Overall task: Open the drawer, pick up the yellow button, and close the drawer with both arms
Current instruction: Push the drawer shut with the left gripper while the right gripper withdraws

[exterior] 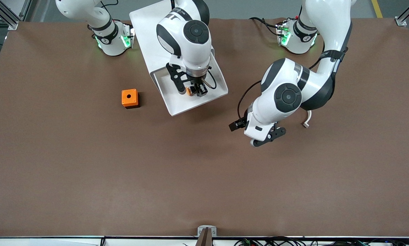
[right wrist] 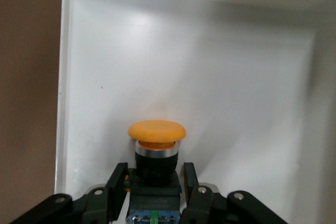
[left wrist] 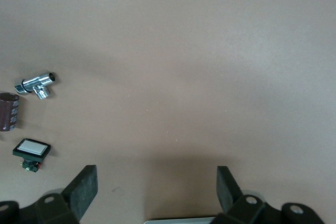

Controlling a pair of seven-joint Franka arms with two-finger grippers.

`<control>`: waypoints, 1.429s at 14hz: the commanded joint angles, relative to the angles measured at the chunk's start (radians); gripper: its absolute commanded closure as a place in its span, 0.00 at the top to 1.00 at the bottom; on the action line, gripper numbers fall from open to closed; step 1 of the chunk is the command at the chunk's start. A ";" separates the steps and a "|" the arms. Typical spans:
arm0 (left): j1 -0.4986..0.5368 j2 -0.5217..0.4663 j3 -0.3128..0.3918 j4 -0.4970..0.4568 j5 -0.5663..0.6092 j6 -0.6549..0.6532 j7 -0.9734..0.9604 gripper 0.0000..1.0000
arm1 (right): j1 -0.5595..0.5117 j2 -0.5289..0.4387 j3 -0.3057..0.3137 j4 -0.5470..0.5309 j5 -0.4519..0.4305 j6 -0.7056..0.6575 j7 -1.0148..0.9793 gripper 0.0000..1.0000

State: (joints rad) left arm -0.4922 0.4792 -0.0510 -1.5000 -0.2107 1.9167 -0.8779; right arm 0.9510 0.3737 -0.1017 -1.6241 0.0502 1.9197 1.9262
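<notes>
The white drawer (exterior: 177, 108) stands pulled open from its white cabinet (exterior: 146, 32). My right gripper (exterior: 198, 89) is down inside the drawer tray. It is closing on the dark body of the button (exterior: 188, 91), whose yellow-orange cap (right wrist: 157, 130) points toward the drawer's wall (right wrist: 184, 51). In the right wrist view the fingers (right wrist: 118, 181) are on both sides of the button body, and the right gripper (right wrist: 155, 182) is centred on it. My left gripper (exterior: 236, 124) is open and empty over bare table beside the drawer, toward the left arm's end. It also shows in the left wrist view (left wrist: 156, 190).
An orange cube with a hole (exterior: 129, 98) sits on the brown table beside the drawer, toward the right arm's end. The left wrist view shows a chrome fitting (left wrist: 35, 85), a brown cylinder (left wrist: 9, 111) and a black-and-white small part (left wrist: 32, 150).
</notes>
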 commanded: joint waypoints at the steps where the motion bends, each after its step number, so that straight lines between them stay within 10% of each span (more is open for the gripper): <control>1: -0.005 -0.011 -0.003 -0.020 0.010 0.024 -0.042 1.00 | 0.009 -0.001 -0.010 0.015 -0.001 -0.011 -0.024 0.01; 5: -0.031 0.013 -0.004 -0.012 0.008 0.091 -0.091 1.00 | -0.066 -0.009 -0.010 0.096 0.034 -0.084 -0.126 0.00; 12: -0.157 0.068 -0.003 0.024 0.020 0.125 -0.156 1.00 | -0.432 -0.101 -0.019 0.181 0.071 -0.385 -0.893 0.00; 20: -0.345 0.061 -0.006 0.018 0.021 0.108 -0.315 1.00 | -0.836 -0.104 -0.018 0.089 -0.084 -0.260 -1.709 0.00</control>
State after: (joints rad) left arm -0.8001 0.5410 -0.0593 -1.4887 -0.2097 2.0393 -1.1422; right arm 0.1777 0.2824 -0.1446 -1.4967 -0.0025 1.5985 0.3438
